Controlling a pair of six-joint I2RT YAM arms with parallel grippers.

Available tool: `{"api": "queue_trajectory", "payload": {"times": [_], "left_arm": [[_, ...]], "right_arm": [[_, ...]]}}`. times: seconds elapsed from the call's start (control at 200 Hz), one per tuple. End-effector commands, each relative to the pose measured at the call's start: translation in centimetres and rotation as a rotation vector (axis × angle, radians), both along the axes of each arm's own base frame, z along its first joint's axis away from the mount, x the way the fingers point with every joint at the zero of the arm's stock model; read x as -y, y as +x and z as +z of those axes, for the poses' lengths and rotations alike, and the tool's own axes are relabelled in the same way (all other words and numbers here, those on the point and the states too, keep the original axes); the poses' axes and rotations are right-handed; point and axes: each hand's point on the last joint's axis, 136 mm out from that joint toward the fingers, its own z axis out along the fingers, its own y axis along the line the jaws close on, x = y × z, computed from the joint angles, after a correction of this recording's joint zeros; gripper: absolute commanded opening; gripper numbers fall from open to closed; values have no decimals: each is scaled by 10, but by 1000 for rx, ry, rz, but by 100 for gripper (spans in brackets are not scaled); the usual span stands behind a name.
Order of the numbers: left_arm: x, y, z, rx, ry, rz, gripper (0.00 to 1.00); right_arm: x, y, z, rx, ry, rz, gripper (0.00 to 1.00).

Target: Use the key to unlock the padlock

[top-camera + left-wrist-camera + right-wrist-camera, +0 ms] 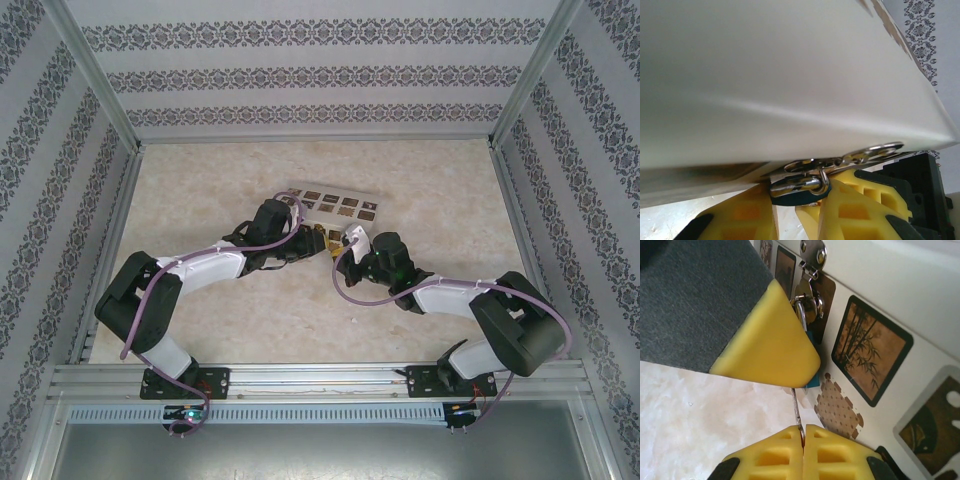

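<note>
Left gripper (785, 210): jaws pinch the blue padlock (799, 196), which hangs on the patterned box's (920, 285) hasp (812, 255). Right gripper (802, 427): jaws pressed together on the key (796, 407), just below the padlock; seating hidden. Advice: align the shaft, twist gently, brace the body.

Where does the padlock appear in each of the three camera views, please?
Top view: too small to make out; somewhere by the box's near edge, picture centre.
Left wrist: bottom centre, padlock between yellow fingers.
Right wrist: centre, padlock half behind a yellow finger.
Shared landmark: the cream box with brown squares.
</note>
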Motion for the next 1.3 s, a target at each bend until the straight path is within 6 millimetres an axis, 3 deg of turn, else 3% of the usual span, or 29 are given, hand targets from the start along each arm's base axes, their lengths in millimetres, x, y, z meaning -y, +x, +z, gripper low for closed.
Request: {"api": "queue_trajectory", "payload": {"times": [0.0, 1.004, 1.199, 1.294], "left_arm": [[12, 1, 40, 84, -77, -30, 17], [4, -1, 37, 95, -59, -7, 16], [-6, 0, 36, 130, -21, 22, 24], [-15, 1, 37, 162, 25, 43, 33]], "right_arm": [[-5, 11, 17, 36, 53, -3, 0], [8, 14, 15, 33, 80, -58, 0], [23, 18, 19, 1, 92, -94, 0], [28, 23, 25, -32, 96, -97, 0]]}}
